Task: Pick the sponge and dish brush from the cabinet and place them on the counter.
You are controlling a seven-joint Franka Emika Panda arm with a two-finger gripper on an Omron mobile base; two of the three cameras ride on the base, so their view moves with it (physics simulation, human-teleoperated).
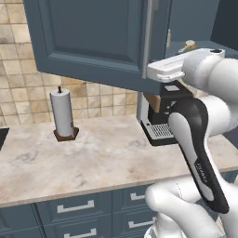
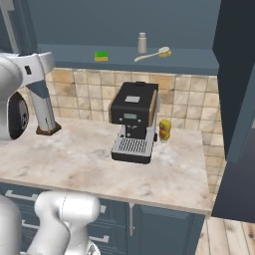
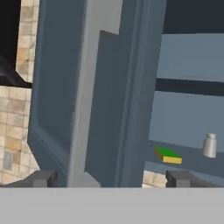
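Cabinet (image 2: 199,60) open; shelf holds sponge (image 2: 101,56), shaker (image 2: 142,43), dish brush (image 2: 152,54).

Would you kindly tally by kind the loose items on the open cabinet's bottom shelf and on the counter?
Sponge: 1
Dish brush: 1
Grey shaker: 1
Coffee machine: 1
Paper towel roll: 1
Yellow jar: 1
Total: 6
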